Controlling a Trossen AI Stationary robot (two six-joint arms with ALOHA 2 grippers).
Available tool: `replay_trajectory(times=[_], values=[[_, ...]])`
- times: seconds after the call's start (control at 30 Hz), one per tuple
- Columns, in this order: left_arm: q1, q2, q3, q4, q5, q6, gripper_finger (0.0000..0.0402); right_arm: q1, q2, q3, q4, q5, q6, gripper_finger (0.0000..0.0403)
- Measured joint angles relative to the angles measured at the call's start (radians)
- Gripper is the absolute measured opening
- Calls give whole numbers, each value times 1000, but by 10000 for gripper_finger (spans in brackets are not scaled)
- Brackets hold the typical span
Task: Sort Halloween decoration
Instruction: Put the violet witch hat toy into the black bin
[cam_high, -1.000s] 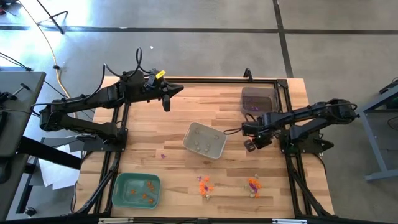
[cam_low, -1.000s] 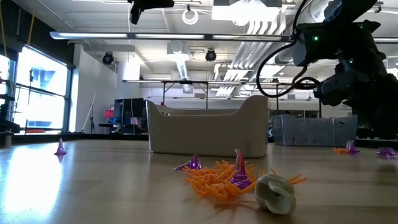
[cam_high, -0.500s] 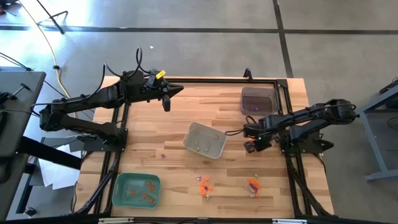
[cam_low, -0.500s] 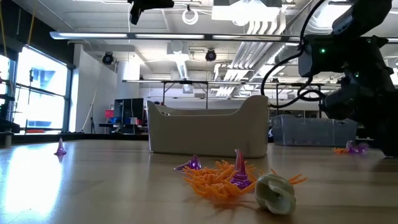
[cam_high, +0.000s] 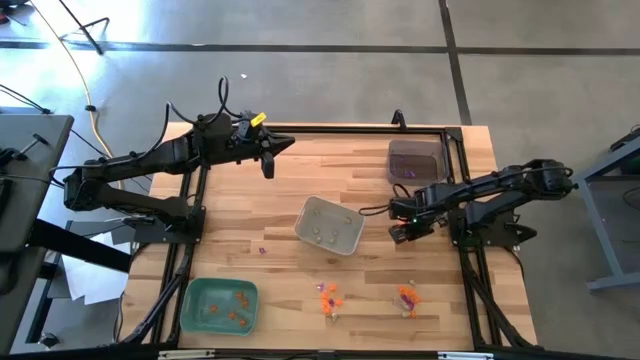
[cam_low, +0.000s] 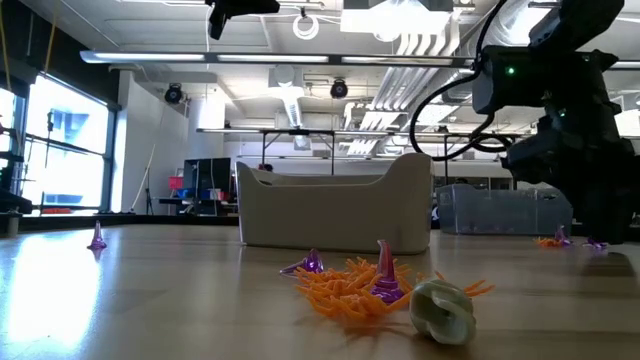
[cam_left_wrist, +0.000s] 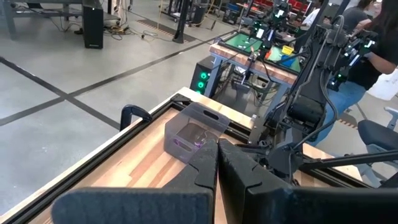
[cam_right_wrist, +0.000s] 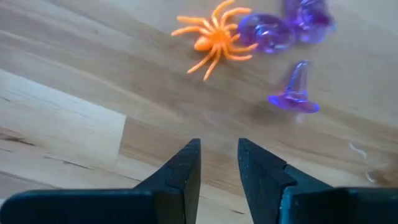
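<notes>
The Halloween decoration lies in small heaps on the wooden table. An orange heap (cam_high: 328, 298) and an orange-and-purple heap (cam_high: 407, 297) sit near the near edge, and a lone purple piece (cam_high: 263, 250) lies further left. My right gripper (cam_high: 404, 232) is open and hovers over the table well beyond the orange-and-purple heap. Its wrist view shows an orange spider (cam_right_wrist: 214, 39) and purple witch hats (cam_right_wrist: 295, 96) ahead of the gripper (cam_right_wrist: 217, 158). My left gripper (cam_high: 269, 158) is shut and waits high over the far left of the table.
A beige tray (cam_high: 330, 225) sits mid-table, left of my right gripper. A dark tray (cam_high: 415, 160) with purple pieces stands at the far right, and a green tray (cam_high: 220, 305) with orange pieces at the near left. A whitish trinket (cam_low: 443, 310) lies beside the orange heap (cam_low: 350, 285).
My right gripper has sunk a little toward the table near the orange spider and purple hats, and its fingers have stayed apart. The left arm and the trinkets have kept still.
</notes>
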Motion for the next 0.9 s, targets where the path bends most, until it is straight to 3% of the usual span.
replay_trajectory(times=[0.33, 0.9], values=[[0, 0, 0, 1, 0, 0, 0, -10, 0, 27, -99, 69, -8, 102], [0, 0, 0, -3, 0, 17, 0, -139, 0, 27, -110, 114, -108, 102]])
